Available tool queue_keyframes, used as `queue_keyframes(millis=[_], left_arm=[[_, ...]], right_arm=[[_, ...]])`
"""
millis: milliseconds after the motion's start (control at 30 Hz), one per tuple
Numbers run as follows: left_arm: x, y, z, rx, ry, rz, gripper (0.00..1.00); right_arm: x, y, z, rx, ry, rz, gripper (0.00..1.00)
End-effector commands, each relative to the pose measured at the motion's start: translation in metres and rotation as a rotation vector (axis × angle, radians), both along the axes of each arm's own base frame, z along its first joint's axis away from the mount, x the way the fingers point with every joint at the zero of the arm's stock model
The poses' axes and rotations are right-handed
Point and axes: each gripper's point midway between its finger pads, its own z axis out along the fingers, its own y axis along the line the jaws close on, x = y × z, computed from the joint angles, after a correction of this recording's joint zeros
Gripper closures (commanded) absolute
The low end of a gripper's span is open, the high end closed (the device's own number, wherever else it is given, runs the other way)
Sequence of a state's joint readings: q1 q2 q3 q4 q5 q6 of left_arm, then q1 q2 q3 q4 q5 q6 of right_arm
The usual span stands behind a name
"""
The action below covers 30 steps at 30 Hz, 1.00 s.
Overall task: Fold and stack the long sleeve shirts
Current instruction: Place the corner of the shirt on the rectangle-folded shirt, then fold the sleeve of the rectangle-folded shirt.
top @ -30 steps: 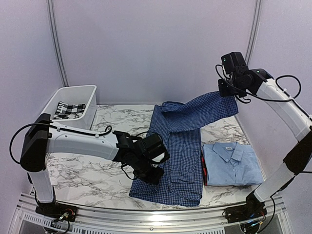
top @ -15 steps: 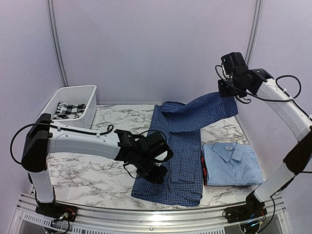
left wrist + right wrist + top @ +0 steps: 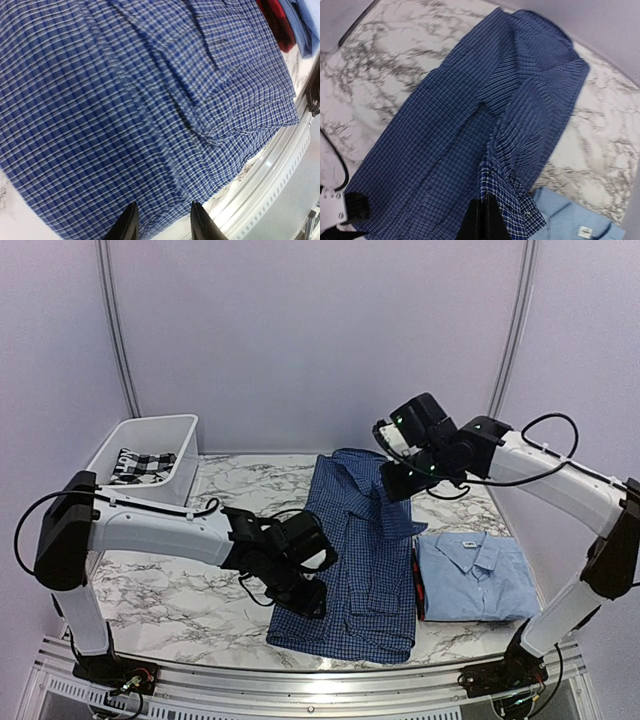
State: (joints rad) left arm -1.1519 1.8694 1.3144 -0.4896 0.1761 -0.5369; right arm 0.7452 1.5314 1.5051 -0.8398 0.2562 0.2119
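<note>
Lilac walls (image 3: 300, 340) enclose a marble table (image 3: 170, 580); left hand (image 3: 162, 225) spread, right hand (image 3: 485, 220) pinching the checked shirt (image 3: 365, 550)

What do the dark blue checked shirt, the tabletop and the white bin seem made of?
Dark blue checked shirt: thin woven cloth, matte; it creases and drapes. Tabletop: grey-veined marble look, possibly laminate. White bin: likely moulded plastic, smooth walls.

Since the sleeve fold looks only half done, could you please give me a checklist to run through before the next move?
1. Right pincer shut on the sleeve of the dark blue shirt: ok.
2. Sleeve hanging above the shirt's body: ok.
3. Left pincer open: ok.
4. Left pincer free of cloth: cannot tell.
5. Lower shirt front lying flat: not ok, creased.
6. Folded light blue shirt lying aside: ok.
</note>
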Motion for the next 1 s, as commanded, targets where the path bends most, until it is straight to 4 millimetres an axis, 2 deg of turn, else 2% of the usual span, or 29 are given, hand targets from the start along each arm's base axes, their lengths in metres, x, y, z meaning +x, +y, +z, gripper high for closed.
queue_keyframes(millis=[0,100,200,300,367,400,467,533,667,733,833,900,967], left_arm=[[0.031,0.019,0.027,-0.101,-0.014,0.133,0.62],[0.046,0.039,0.029,-0.134,-0.001,0.226,0.62],[0.055,0.057,0.029,-0.162,0.016,0.283,0.61],[0.057,0.067,0.028,-0.189,0.036,0.304,0.61],[0.058,0.07,0.028,-0.204,0.046,0.311,0.59],[0.058,0.071,0.028,-0.206,0.05,0.315,0.59],[0.057,0.074,0.025,-0.205,0.054,0.318,0.58],[0.057,0.073,0.024,-0.213,0.06,0.317,0.57],[0.057,0.067,0.023,-0.232,0.073,0.303,0.54],[0.059,0.063,0.021,-0.235,0.077,0.301,0.53],[0.062,0.057,0.016,-0.234,0.086,0.293,0.52],[0.064,0.052,0.011,-0.23,0.095,0.284,0.52],[0.067,0.049,0.005,-0.216,0.097,0.288,0.51]], right_arm=[[-0.037,0.082,-0.024,0.214,0.132,0.185,1.0],[-0.064,0.122,-0.046,0.241,0.207,0.274,1.0],[-0.09,0.152,-0.076,0.193,0.289,0.354,1.0],[-0.11,0.173,-0.097,0.155,0.35,0.423,1.0],[-0.12,0.183,-0.102,0.146,0.377,0.462,1.0],[-0.123,0.185,-0.106,0.134,0.392,0.471,0.97],[-0.125,0.186,-0.106,0.123,0.385,0.477,0.85],[-0.124,0.185,-0.095,0.136,0.363,0.478,0.71],[-0.115,0.172,-0.076,0.138,0.302,0.434,0.52],[-0.111,0.159,-0.076,0.131,0.294,0.401,0.49],[-0.104,0.135,-0.087,0.117,0.307,0.343,0.49],[-0.094,0.118,-0.091,0.121,0.294,0.298,0.5],[-0.075,0.1,-0.088,0.157,0.272,0.244,0.49]])
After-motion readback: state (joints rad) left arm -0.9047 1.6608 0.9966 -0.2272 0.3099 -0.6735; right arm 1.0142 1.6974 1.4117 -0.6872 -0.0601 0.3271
